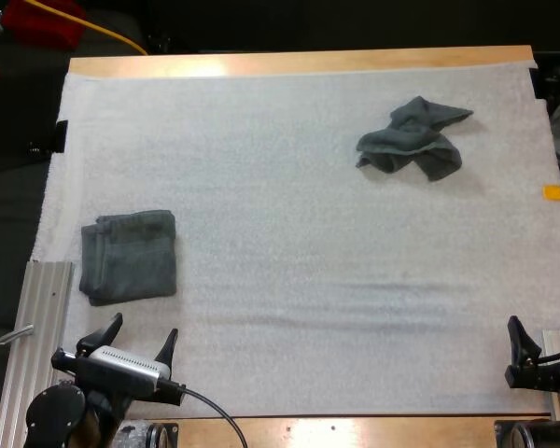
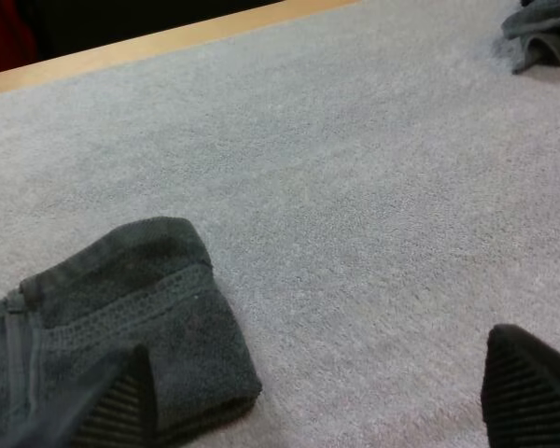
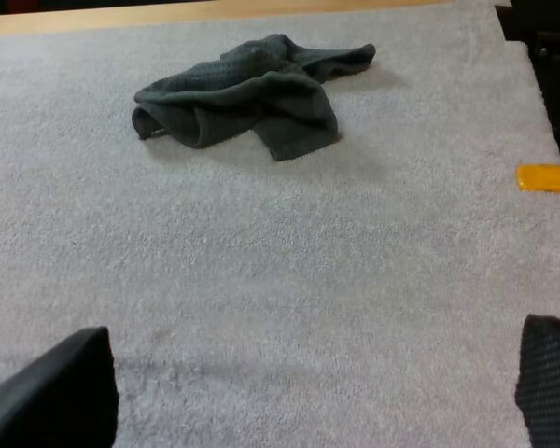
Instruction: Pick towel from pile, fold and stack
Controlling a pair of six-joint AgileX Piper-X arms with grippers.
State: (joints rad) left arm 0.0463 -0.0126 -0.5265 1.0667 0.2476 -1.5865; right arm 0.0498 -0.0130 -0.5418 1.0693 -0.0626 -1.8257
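Towels lie at two places on the white mat (image 1: 289, 233), well apart. From the high view, the crumpled towel (image 1: 413, 138) sits toward the far right of the mat, bunched up with a flap pointing to the right. The folded towel (image 1: 129, 256) lies flat as a neat square near the mat's left edge, close to the near side. The left gripper (image 1: 145, 327) is high above the table, short of the folded towel's near edge, jaws apart, with a thin strip of mat between fingertips and cloth. A metal rail (image 1: 37, 327) lies along the table (image 1: 299, 63) to its left. The right gripper (image 1: 527, 350) waits at the mat's near right corner, far from both towels. From this angle one of its black fingers points up, and the jaws' state cannot be told.

The left wrist view brings the folded towel (image 2: 121, 299) up close. It adds a ribbed band running across the rounded corner and a stitched hem at the side. The left gripper (image 2: 322, 373) has its jaws wide apart, with bare mat between them. One finger stands in front of the towel's near edge, the other well clear of it. The crumpled towel (image 2: 541, 33) shows far off, near the mat's far side.

The right wrist view settles what the high view leaves open. The right gripper (image 3: 317, 336) has its jaws spread wide, clear of everything, with only mat between them. Ahead of it lies the crumpled towel (image 3: 252, 93), its folds looping over one another and one end trailing toward the right.
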